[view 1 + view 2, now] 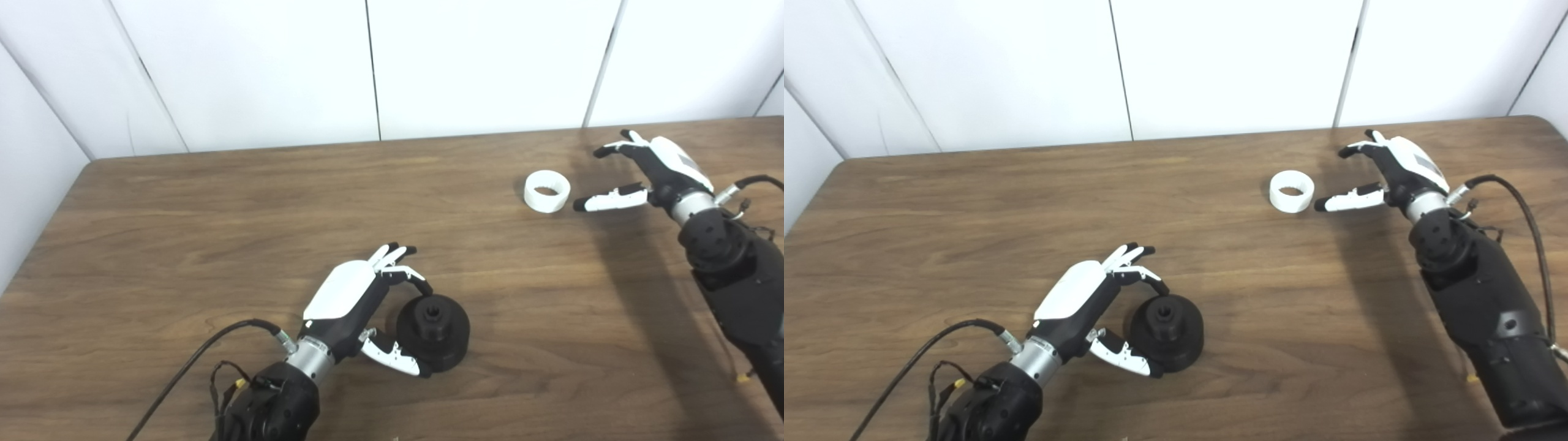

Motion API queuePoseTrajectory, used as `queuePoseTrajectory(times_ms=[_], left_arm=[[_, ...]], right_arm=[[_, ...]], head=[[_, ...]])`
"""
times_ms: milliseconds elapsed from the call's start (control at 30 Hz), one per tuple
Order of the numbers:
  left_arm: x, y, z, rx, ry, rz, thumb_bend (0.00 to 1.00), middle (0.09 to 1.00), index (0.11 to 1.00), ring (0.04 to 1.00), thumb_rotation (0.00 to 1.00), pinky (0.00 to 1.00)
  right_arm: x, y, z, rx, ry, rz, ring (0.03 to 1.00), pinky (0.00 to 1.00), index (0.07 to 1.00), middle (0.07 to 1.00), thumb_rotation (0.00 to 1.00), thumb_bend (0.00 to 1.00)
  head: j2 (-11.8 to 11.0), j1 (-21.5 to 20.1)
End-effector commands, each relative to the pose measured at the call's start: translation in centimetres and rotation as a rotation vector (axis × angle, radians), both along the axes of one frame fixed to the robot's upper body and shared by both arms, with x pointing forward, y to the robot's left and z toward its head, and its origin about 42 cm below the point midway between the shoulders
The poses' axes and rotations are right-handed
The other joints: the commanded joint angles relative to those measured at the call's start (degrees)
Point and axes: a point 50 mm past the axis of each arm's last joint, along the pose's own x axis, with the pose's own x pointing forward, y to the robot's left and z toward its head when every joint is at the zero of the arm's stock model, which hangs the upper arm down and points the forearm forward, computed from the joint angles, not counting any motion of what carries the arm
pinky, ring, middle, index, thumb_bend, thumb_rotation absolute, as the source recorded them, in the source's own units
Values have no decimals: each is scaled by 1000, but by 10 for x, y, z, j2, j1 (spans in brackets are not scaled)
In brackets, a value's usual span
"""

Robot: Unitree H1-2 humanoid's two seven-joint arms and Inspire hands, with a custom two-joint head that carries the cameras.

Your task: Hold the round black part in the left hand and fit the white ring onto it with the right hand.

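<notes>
Two hands over a brown wooden table (184, 220), white wall panels (257, 67) behind. Left hand (361, 306) at near centre, fingers (392, 257) spread, curled around the left side of the round black part (433, 331). Thumb lies along the part's near-left edge, one finger arches over its far-left rim. Contact looks likely at both spots, though a firm grip cannot be confirmed from this angle. Part sits flat on the table, raised hub with a centre hole facing up. Black cable (184, 373) trails from the left wrist.

Right hand (1390, 171) at far right, splayed wide, holding nothing. Thumb points left toward the white ring (1292, 191), tip just beside it, a small gap between. Ring rests on the table, opening upward, well apart from the black part.
</notes>
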Motion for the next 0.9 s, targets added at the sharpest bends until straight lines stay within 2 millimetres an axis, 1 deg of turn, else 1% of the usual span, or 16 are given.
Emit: queuePoseTrajectory(times_ms=[0,200,400,533,867], left_arm=[[-3,5,-18,69,81,7,957,959,600,1000,186,867],[-3,5,-20,65,78,7,958,958,599,1000,188,870],[-2,4,-18,69,75,8,956,958,603,1000,179,871],[-1,3,-18,69,76,7,956,959,605,1000,185,877],[1,3,-16,68,76,13,955,959,612,1000,173,865]], right_arm=[[15,-1,40,-43,-84,19,1000,1000,797,1000,385,1000],[21,6,39,-69,-60,47,1000,1000,802,1000,401,1000],[23,16,38,-77,-44,68,1000,1000,800,1000,387,1000],[25,23,33,-61,-43,88,1000,1000,794,999,370,1000],[24,41,28,-66,-26,131,1000,1000,796,1000,407,1000]], head=[[1,-1],[0,2],[0,4],[1,6],[2,4]])
